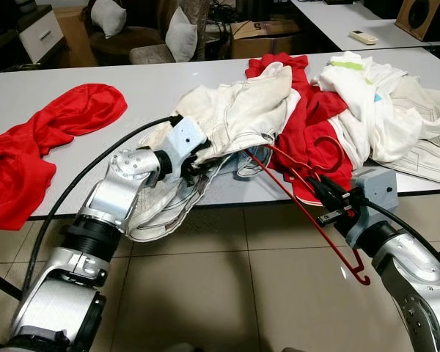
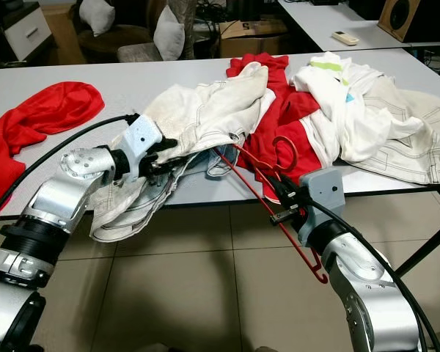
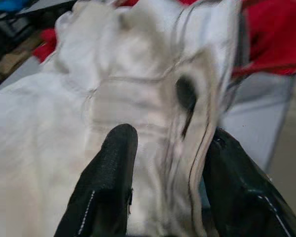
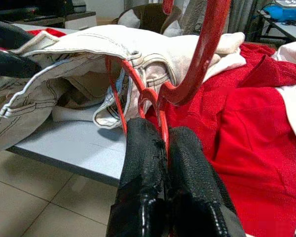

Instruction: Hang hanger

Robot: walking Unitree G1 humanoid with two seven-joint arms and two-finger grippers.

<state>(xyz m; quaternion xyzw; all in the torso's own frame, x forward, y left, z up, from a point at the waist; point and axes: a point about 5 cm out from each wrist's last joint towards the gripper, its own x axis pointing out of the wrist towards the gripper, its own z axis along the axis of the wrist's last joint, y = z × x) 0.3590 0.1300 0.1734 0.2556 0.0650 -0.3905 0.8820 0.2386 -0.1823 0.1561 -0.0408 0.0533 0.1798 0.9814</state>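
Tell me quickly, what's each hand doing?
Right gripper shut on red hanger. Left gripper open around white trousers' edge. Hanger's end inside trousers; clothes pile beside.

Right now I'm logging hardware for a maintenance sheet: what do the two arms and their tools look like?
Both arms are silver, built of rounded metal segments with black joint rings. A black cable runs along each. The left tool sits on a pale perforated mount, the right tool under a grey box. Each has two long black textured fingers.
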